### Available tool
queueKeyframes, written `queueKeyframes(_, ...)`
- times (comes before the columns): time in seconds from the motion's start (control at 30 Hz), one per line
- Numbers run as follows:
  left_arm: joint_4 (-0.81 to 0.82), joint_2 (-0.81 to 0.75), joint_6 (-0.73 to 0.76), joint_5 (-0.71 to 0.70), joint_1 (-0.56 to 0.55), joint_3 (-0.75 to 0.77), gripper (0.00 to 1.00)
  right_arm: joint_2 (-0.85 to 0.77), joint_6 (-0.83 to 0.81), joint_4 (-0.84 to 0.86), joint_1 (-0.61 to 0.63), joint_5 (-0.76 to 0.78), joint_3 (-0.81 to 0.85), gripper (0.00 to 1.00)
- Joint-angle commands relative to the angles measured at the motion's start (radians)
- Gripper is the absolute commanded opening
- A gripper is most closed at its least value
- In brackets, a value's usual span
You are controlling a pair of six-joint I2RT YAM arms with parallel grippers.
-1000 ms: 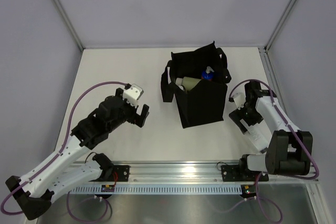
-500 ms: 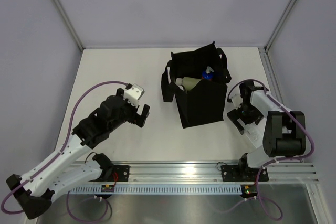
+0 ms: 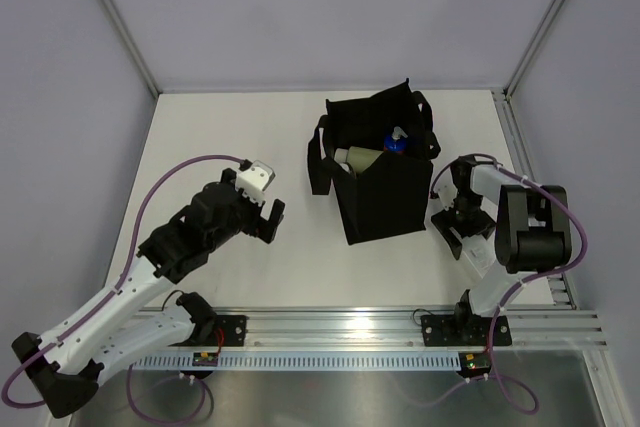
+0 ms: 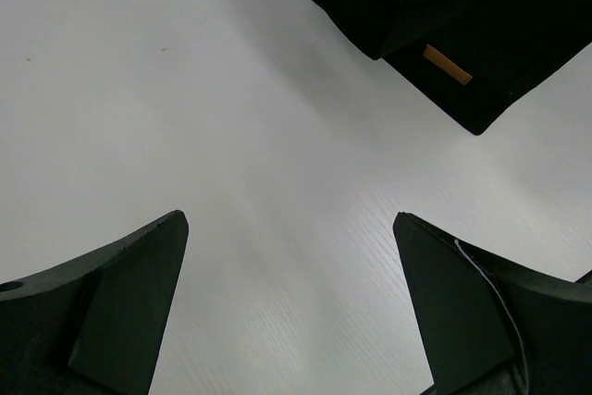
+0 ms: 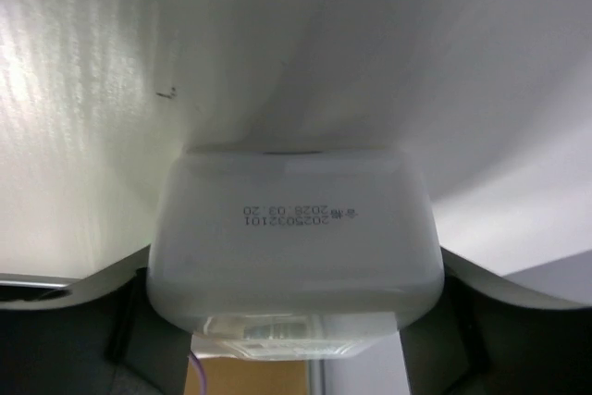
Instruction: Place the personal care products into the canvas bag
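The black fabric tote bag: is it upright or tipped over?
Upright: the black fabric tote bag stands mouth up, bottles visible inside.

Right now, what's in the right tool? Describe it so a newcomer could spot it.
Start at the black bag; the right tool is just to its right. It grips a white bottle: frosted, flat-sided, with a printed date code, unlike the blue bottle and cream bottle in the bag.

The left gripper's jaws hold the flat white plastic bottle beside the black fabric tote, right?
No, the right gripper holds the flat white plastic bottle beside the black fabric tote, as the right wrist view shows; the left gripper is open, empty.
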Motion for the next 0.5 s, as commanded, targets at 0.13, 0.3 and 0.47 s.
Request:
queueKeyframes(0.13, 0.031, 0.008, -0.001, -0.026, 0.001, -0.001, 0.99, -0.063, 0.021, -0.005, -0.051, -0.092, 0.046, 0.06)
queueKeyframes(0.3, 0.029, 0.014, 0.001, -0.029, 0.001, -0.002, 0.99, -0.245, -0.002, -0.093, -0.115, -0.199, 0.155, 0.0)
queueKeyframes(0.47, 0.028, 0.018, 0.002, -0.047, -0.001, -0.002, 0.99, -0.356, -0.013, -0.232, -0.134, -0.315, 0.46, 0.0)
